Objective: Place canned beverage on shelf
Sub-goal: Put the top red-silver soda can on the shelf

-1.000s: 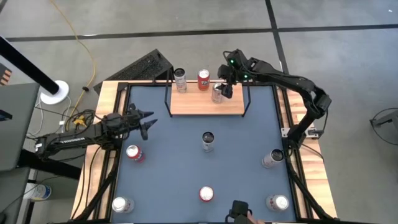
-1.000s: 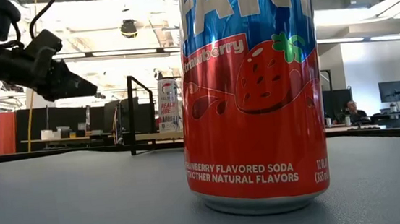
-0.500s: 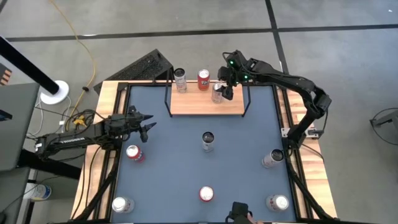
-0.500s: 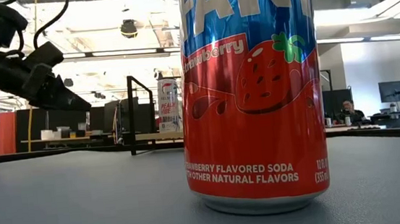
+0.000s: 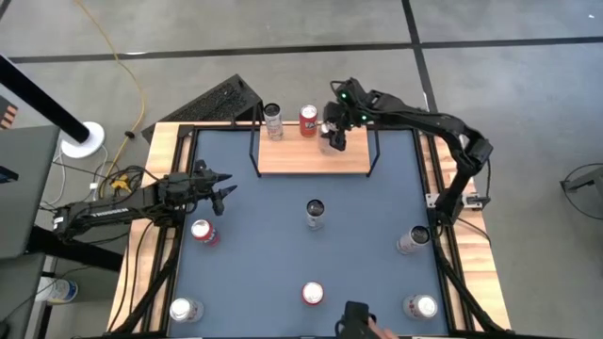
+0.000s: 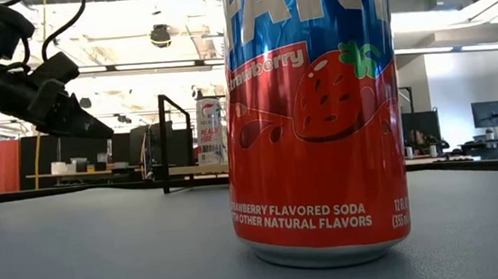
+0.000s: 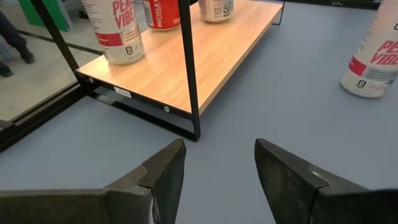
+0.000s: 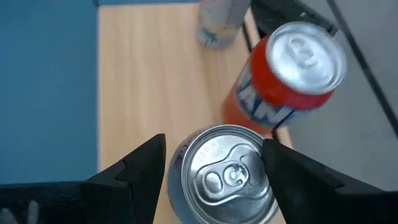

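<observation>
The shelf, a light-wood board on a black wire frame, stands at the table's far side. A white can and a red can stand upright on it. My right gripper reaches in over the shelf's right part, shut on a silver-topped can just right of the red can. My left gripper waits open over the table's left side, aimed at the shelf, with nothing between its fingers. My right gripper pinches the can's side wall just below its top rim between its two fingers, one on each side. The fingers slant down from above and from the table's right. The can is upright; whether its base stands on the board cannot be seen.
Several loose cans stand on the blue table: one in the middle, a red one at left, a red one near the front, others at the front corners and right. A big red can fills the low view.
My right gripper has sunk a little with the can and shifted slightly toward the table's left, nearer the red can on the shelf; the can stays upright. My left gripper has tipped its fingers downward without leaving its place.
</observation>
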`<state>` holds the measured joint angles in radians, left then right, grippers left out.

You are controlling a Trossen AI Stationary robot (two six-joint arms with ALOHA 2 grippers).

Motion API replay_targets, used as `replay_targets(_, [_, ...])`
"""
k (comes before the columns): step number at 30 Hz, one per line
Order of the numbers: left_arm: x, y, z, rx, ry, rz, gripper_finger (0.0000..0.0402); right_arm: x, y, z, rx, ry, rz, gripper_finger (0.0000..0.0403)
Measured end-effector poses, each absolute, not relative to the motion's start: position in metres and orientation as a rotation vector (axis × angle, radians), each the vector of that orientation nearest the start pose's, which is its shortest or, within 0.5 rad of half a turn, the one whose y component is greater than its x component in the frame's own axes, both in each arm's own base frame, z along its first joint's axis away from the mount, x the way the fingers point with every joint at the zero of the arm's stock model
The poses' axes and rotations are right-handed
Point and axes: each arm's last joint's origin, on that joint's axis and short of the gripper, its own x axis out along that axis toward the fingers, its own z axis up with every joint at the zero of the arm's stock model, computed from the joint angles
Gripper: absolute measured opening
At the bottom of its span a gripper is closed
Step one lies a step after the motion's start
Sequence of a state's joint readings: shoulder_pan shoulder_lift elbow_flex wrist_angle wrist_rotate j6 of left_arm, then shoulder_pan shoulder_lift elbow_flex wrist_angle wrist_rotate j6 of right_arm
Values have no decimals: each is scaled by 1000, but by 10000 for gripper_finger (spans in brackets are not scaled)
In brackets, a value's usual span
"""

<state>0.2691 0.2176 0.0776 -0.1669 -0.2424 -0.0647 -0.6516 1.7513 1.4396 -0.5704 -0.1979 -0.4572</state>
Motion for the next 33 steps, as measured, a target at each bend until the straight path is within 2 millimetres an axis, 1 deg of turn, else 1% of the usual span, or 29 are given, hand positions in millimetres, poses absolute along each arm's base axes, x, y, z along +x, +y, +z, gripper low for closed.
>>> replay_targets(5, [99, 35, 157, -67, 294, 517, 184, 302, -228, 272, -18, 888, -269, 276])
replay_targets(10, [99, 35, 157, -67, 294, 518, 184, 297, -221, 280, 83, 877, -313, 276])
replay_targets(15, [99, 35, 157, -67, 294, 518, 184, 299, -209, 286, 173, 868, -404, 276])
replay_targets(18, [99, 35, 157, -67, 294, 518, 184, 304, -203, 289, 208, 861, -466, 276])
replay_targets(21, [99, 35, 157, -67, 294, 518, 184, 309, -199, 297, 227, 835, -528, 276])
replay_targets(24, [99, 35, 157, -67, 295, 518, 184, 313, -196, 307, 202, 806, -580, 276])
replay_targets(26, [99, 35, 157, -67, 295, 518, 184, 315, -193, 313, 159, 810, -573, 276])
replay_targets(29, [99, 35, 157, -67, 295, 518, 184, 315, -187, 318, 24, 880, -491, 276])
replay_targets(31, [99, 35, 157, -67, 295, 518, 184, 314, -183, 316, -71, 944, -424, 276])
replay_targets(33, [99, 35, 157, -67, 295, 518, 184, 314, -181, 314, -120, 978, -386, 276])
